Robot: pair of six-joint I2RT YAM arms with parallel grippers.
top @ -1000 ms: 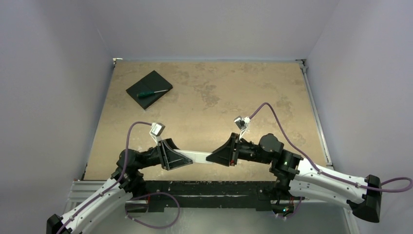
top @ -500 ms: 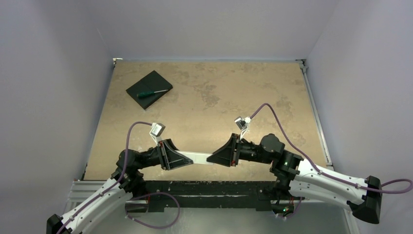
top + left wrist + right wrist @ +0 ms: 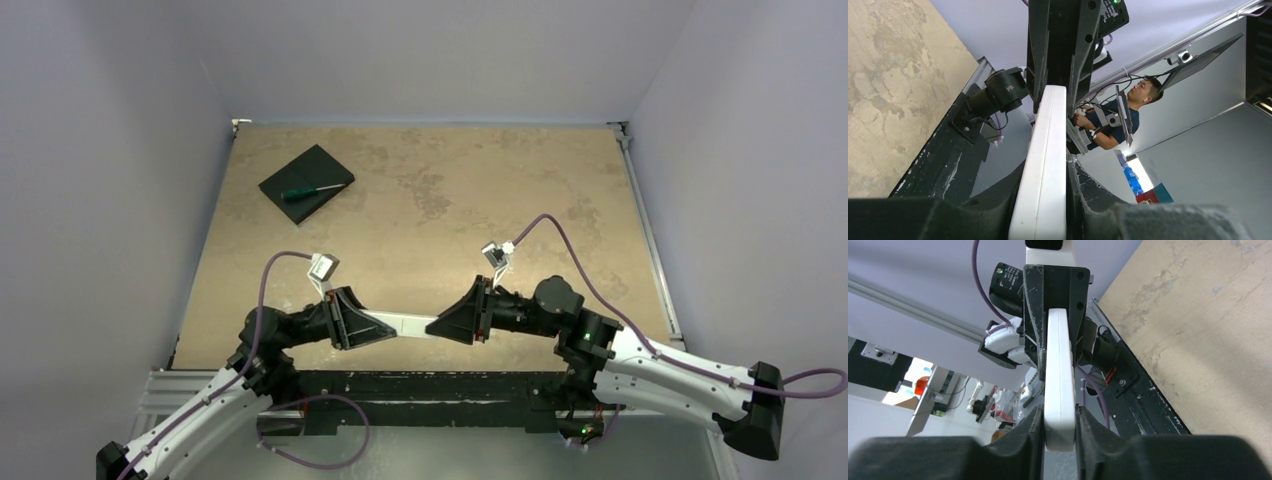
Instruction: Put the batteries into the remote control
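Our left hand [image 3: 383, 328] is closed on one end of the slim white rectangular remote control [image 3: 410, 324]. In its wrist view, the two dark fingers [image 3: 1088, 195] press against the remote's broad faces, and the narrow white edge runs up between them. Our right hand [image 3: 438, 327] has hold of the opposite end in the same way. Its fingers [image 3: 1098, 440] are only narrowly parted and, as far as we can see, lie against both faces of the remote.

The two hands point at each other, tip toward tip. The left arm reaches in from the left and the right arm from the right. Both forearms are low and bent at the elbow above the near edge of the mottled tan bench [image 3: 450, 180].

The remote is held off the bench, spanning the gap between the hands near the middle of the near edge. Its long axis runs left to right and roughly level, with the right end slightly nearer than the left. Each wrist camera sees it edge-on, and we cannot tell which face carries the buttons.

Well apart, at the far left of the bench, a flat black square pad [image 3: 300, 175] lies with a green-handled screwdriver [image 3: 312, 190] resting on it.
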